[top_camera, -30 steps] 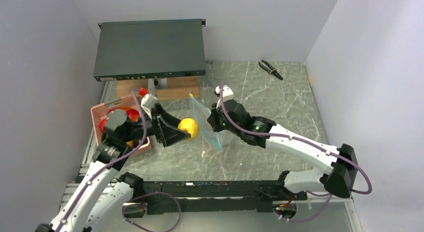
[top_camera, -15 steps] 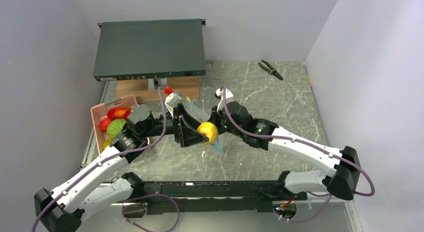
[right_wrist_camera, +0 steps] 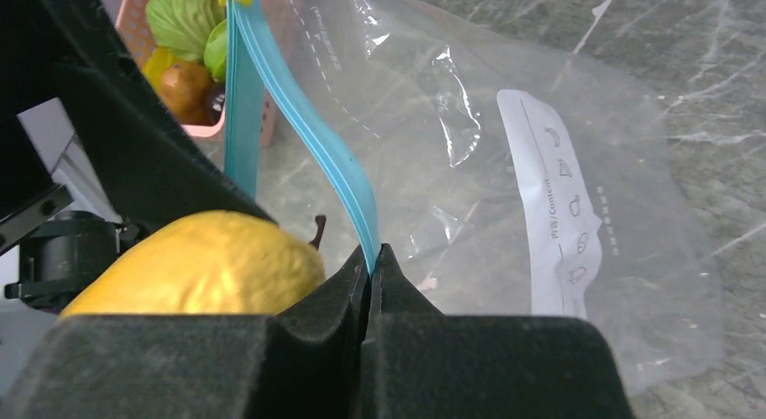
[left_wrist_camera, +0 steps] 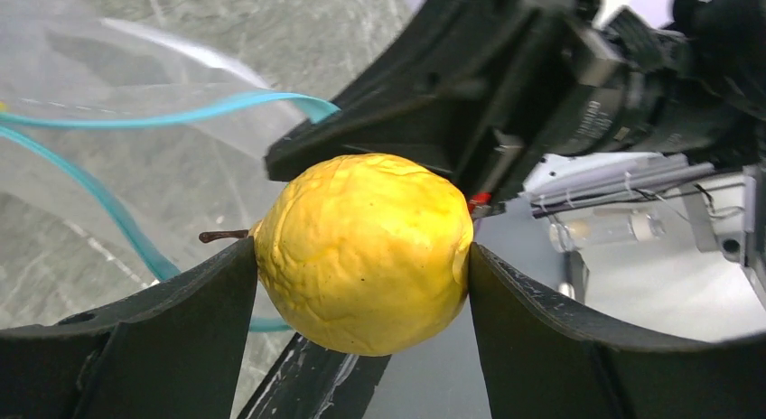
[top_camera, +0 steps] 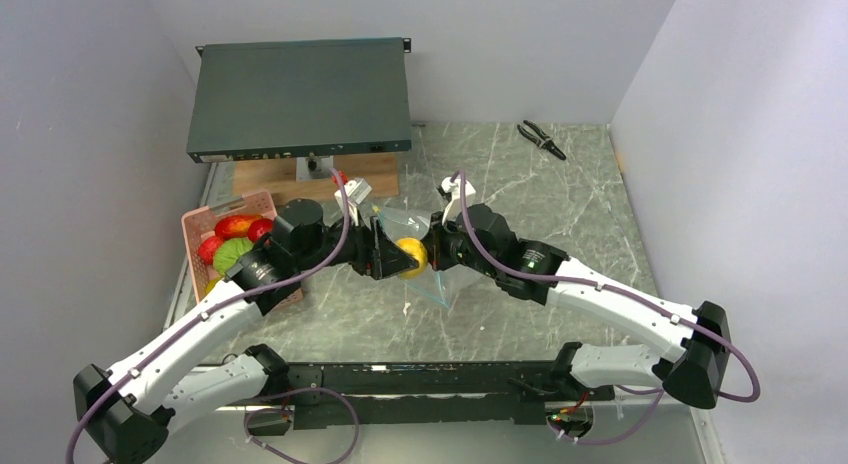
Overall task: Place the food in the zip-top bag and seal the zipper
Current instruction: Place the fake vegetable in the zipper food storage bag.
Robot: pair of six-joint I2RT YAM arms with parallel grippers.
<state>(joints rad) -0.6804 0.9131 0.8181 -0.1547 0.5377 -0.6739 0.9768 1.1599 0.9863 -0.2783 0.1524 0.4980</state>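
Observation:
My left gripper [top_camera: 398, 261] is shut on a yellow wrinkled fruit [left_wrist_camera: 361, 252] with a short brown stem, held at the open mouth of the zip-top bag [right_wrist_camera: 506, 193]. The fruit also shows in the top view [top_camera: 410, 255] and the right wrist view [right_wrist_camera: 194, 265]. My right gripper [right_wrist_camera: 372, 261] is shut on the bag's teal-blue zipper strip [right_wrist_camera: 307, 139] and holds that edge up above the table. The zipper's two sides [left_wrist_camera: 135, 121] stand apart. More food, red, green and yellow [top_camera: 232, 246], lies in the pink basket [top_camera: 192, 224].
A dark flat box [top_camera: 300, 96] on a wooden block [top_camera: 275, 176] stands at the back left. Black pliers [top_camera: 541, 139] lie at the back right. Grey walls close in both sides. The marble table [top_camera: 560, 204] lies under the bag.
My left gripper has carried the yellow fruit a little right and down at the bag's mouth. My right gripper has kept its hold on the zipper edge, shifting slightly.

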